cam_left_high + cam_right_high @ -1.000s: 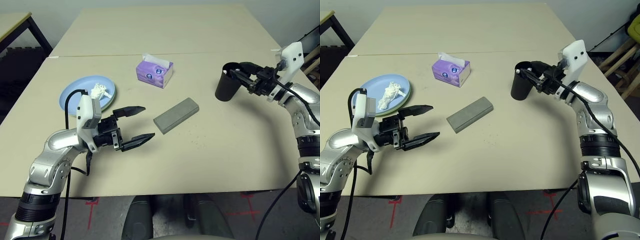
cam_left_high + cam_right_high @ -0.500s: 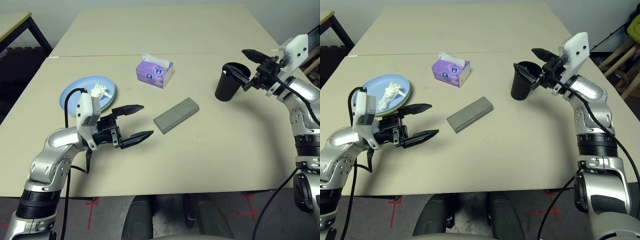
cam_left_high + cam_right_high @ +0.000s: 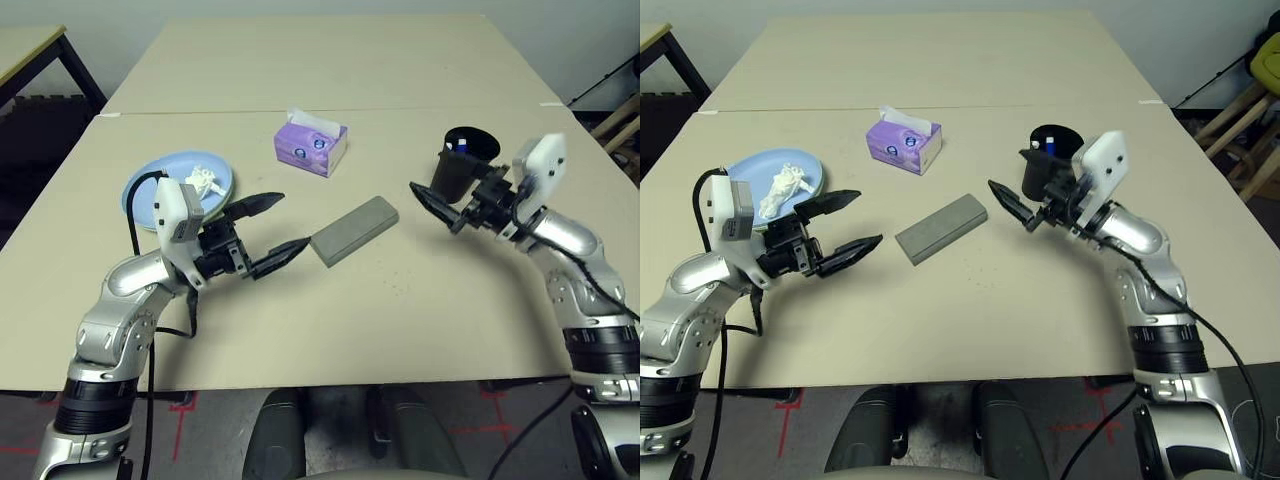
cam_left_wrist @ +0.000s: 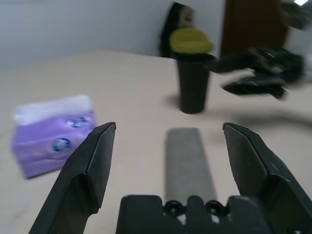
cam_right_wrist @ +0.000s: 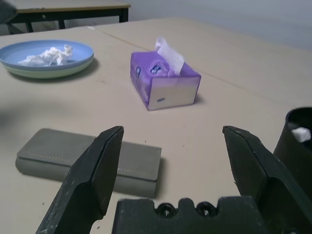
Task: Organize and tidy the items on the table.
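Table (image 3: 400, 320) w/ seam: L gripper (image 3: 268, 232) nearest, jaws spread wide, empty, tips aimed at case (image 3: 354, 230) just beside it. Case lies flat mid-table, diagonal. R gripper (image 3: 432, 204) on other side of case, jaws also spread, empty, low over tabletop, just in front of cup (image 3: 460, 161). Cup upright, markers (image 3: 1049, 146) inside. Blue plate (image 3: 165, 180) on green plate behind L gripper, tissue (image 3: 203, 181) on it. Tissue box (image 3: 311, 145) farther back, near seam.
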Robot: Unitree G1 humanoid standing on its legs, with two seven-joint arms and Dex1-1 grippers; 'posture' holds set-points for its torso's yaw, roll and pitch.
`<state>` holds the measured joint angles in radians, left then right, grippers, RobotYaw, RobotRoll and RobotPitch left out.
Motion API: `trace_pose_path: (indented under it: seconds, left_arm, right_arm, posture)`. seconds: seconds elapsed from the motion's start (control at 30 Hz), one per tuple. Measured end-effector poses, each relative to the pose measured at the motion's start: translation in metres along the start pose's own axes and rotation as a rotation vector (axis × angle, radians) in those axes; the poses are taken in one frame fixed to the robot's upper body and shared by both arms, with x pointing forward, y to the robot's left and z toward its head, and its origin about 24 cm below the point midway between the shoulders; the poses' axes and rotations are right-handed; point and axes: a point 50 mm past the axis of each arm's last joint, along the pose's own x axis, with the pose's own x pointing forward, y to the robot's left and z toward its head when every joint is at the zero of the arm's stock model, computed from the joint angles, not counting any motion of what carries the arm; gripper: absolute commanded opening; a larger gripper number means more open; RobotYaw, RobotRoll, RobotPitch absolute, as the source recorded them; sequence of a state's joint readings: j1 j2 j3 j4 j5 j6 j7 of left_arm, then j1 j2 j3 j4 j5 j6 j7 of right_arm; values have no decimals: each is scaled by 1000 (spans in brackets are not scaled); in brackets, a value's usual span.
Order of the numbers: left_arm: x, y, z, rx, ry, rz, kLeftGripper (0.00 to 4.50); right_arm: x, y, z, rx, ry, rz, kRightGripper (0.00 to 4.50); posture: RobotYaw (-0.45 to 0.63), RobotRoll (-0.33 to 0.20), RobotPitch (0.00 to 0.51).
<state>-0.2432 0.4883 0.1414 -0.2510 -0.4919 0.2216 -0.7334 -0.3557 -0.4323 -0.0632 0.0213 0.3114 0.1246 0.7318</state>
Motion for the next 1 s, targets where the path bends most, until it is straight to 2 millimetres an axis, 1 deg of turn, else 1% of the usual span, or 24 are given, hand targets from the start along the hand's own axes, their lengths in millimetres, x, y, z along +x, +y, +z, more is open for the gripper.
trace_pose_path:
  seconds: [0.13,0.2,0.3,0.4,0.47,0.63,0.8,1.0]
  left_arm:
    - [0,8,-4,4,-5,174,4500]
    - [-5,10,-11,-12,4,260,4500]
    - [-10,8,-20,-38,28,330,4500]
    - [-18,4,-31,-75,64,381,4500]
    - [-20,6,-32,-78,65,412,4500]
    - [-30,16,-28,-54,56,536,4500]
    - [-37,21,-29,-46,60,589,4500]
    - [-44,25,-29,-19,55,646,4500]
  right_arm:
    - [-4,8,-12,26,34,3,4466]
    - [-7,10,-12,26,36,-3,4466]
    - [-10,11,-12,45,44,4,4466]
    - [-17,10,-7,70,42,27,4466]
    - [-21,5,-3,75,32,23,4466]
    - [-37,-15,5,58,38,-27,4466]
    - [-53,-29,-3,76,78,-88,4466]
    - [-66,-46,-8,83,83,-193,4466]
  posture:
    - [104,0,71]
    - [104,0,71]
    - [102,0,72]
    - [98,0,73]
    - [96,0,74]
    - [97,0,76]
    - [95,0,84]
    - [93,0,88]
